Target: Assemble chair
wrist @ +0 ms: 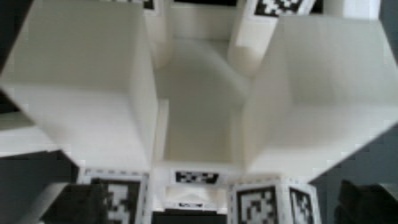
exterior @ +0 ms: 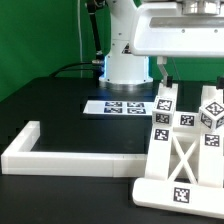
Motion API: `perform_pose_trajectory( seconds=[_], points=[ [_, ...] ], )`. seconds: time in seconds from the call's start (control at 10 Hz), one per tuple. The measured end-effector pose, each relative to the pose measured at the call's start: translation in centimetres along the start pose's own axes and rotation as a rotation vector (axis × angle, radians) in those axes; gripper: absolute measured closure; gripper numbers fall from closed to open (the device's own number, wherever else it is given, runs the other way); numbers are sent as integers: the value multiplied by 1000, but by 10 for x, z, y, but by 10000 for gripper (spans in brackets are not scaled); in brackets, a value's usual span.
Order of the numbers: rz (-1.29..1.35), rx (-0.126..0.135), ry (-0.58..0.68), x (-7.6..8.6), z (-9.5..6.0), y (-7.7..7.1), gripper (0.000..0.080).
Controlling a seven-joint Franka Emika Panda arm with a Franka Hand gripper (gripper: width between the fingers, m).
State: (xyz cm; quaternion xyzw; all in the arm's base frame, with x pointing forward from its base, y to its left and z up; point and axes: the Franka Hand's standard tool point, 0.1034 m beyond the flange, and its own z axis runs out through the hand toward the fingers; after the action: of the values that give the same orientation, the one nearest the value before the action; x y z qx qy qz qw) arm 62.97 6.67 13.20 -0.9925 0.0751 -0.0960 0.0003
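Observation:
The chair (exterior: 182,150) stands partly joined at the exterior view's right. It has a cross-braced panel, tagged posts (exterior: 163,103) and a flat tagged slab (exterior: 182,193) at the front. My gripper (exterior: 168,78) hangs just above the posts, under the big white hand. In the wrist view the white chair parts (wrist: 196,90) fill the picture, with tagged faces (wrist: 260,200) low between my dark fingers (wrist: 79,200). My gripper (wrist: 217,202) is open, its fingers standing wide on either side of the parts. A thin gap shows beside one finger.
A long low white border rail (exterior: 60,157) forms an L across the front and the exterior view's left. The marker board (exterior: 120,106) lies flat before the robot base (exterior: 125,62). Cables trail behind on the black table.

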Motion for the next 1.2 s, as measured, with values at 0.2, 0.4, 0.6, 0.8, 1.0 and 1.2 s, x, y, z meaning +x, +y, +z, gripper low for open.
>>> perform_pose_trajectory(
  seconds=[0.2, 0.4, 0.6, 0.8, 1.0, 1.2],
  points=[
    [0, -5, 2, -9, 7, 0, 150],
    [6, -9, 27, -16, 12, 3, 150],
    [8, -13, 33, -19, 15, 5, 150],
    [7, -14, 50, -17, 16, 6, 150],
    [7, -14, 50, -17, 16, 6, 150],
    [16, -12, 52, -15, 15, 9, 150]
  ],
)
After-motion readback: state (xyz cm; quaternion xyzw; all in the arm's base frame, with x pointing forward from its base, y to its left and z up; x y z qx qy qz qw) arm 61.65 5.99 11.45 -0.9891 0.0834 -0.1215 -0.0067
